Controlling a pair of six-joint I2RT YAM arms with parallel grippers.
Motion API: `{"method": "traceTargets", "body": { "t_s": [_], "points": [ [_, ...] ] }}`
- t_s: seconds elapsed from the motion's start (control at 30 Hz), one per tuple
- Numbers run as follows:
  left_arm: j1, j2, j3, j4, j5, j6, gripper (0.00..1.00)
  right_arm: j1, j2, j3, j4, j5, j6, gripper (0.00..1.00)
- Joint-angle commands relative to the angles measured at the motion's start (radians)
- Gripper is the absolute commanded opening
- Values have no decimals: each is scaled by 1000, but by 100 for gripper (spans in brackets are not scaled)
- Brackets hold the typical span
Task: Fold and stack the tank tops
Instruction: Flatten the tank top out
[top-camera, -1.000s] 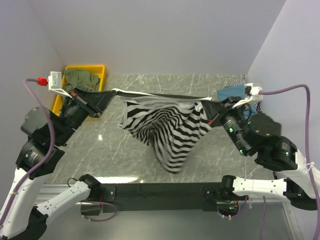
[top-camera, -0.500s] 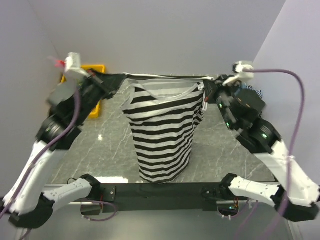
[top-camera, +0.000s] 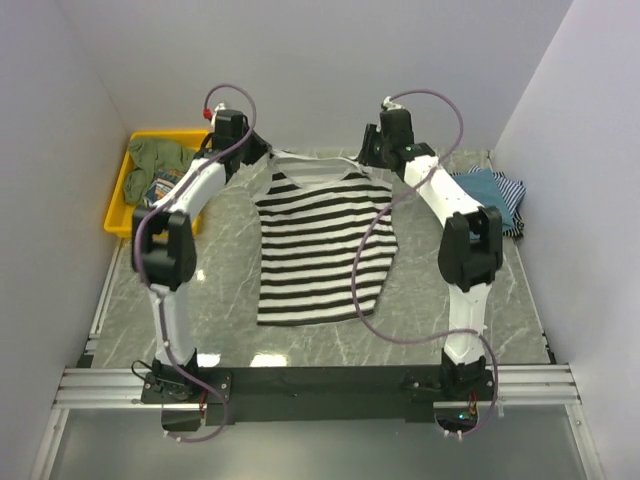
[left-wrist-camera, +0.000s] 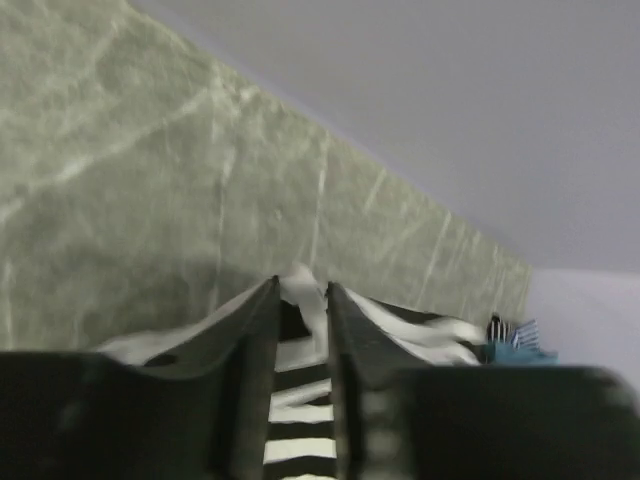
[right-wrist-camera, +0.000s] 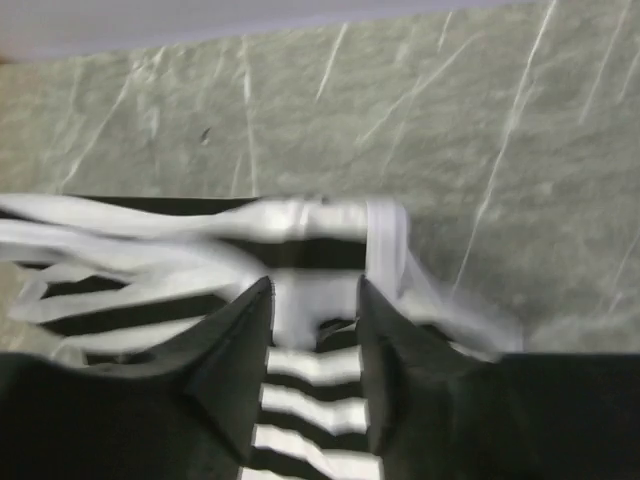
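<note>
The black-and-white striped tank top (top-camera: 320, 240) is mostly laid out over the marble table, shoulders still in the air at the far side. Both arms reach out to the far end. My left gripper (top-camera: 262, 157) is at its left shoulder strap and my right gripper (top-camera: 370, 155) at its right one. In the left wrist view the jaws of the left gripper (left-wrist-camera: 303, 295) stand apart, with the white strap (left-wrist-camera: 306, 300) lying loose between the tips. The right gripper (right-wrist-camera: 313, 290) is open too, over the striped cloth (right-wrist-camera: 200, 260). A teal tank top (top-camera: 478, 185) and a thin-striped one (top-camera: 511, 197) lie at the right.
A yellow tray (top-camera: 118, 208) at the far left holds olive-green cloth (top-camera: 160, 155) and other garments. Purple cables loop from both arms over the table. White walls close in the back and both sides.
Both arms swung from holding the striped top up in the air to stretched out far. The top went from hanging to mostly laid out, its shoulders still above the table. Both grippers' jaws have come apart.
</note>
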Motion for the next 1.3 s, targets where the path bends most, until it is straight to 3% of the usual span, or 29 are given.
{"method": "traceTargets", "body": {
  "t_s": [0.0, 0.03, 0.07, 0.17, 0.3, 0.33, 0.37, 0.53, 0.63, 0.67, 0.73, 0.8, 0.9, 1.03, 1.27],
  "points": [
    [57, 70, 237, -46, 93, 35, 34, -24, -7, 232, -99, -14, 28, 54],
    [61, 42, 199, -42, 75, 35, 42, -24, -22, 209, -102, 9, 25, 61],
    [68, 5, 141, -7, 66, 27, 60, -24, -74, 175, -81, 18, 31, 70],
    [69, -150, -55, 58, 23, -5, 76, -26, -192, 25, -72, 102, 74, 75],
    [45, -345, -275, -45, -43, -88, 71, -26, -370, -257, -70, 147, 149, 75],
    [31, -445, -407, -69, -60, -102, 68, -26, -414, -429, -51, 138, 170, 73],
    [0, -499, -477, -85, -98, -135, 64, -24, -515, -527, 24, 101, 193, 72],
    [-177, -846, -923, -152, -158, -210, 60, -17, -770, -1029, 170, 103, 292, 68],
    [-233, -989, -1091, -201, -155, -273, 52, -3, -899, -1196, 203, 95, 341, 64],
    [-244, -1015, -1119, -236, -152, -287, 42, 9, -941, -1222, 201, 102, 364, 62],
    [-248, -1070, -1186, -256, -124, -284, 32, 23, -978, -1282, 215, 110, 382, 54],
    [-254, -1090, -1240, -266, -117, -281, 31, 29, -975, -1314, 218, 119, 390, 44],
    [-254, -1059, -1263, -272, -106, -258, 35, 31, -952, -1343, 227, 116, 405, 35],
    [-254, -1019, -1283, -206, -48, -231, 49, 34, -946, -1354, 250, 110, 422, 32],
    [-254, -946, -1308, -175, -54, -226, 47, 35, -890, -1336, 260, 101, 418, 29]
  ]
}}
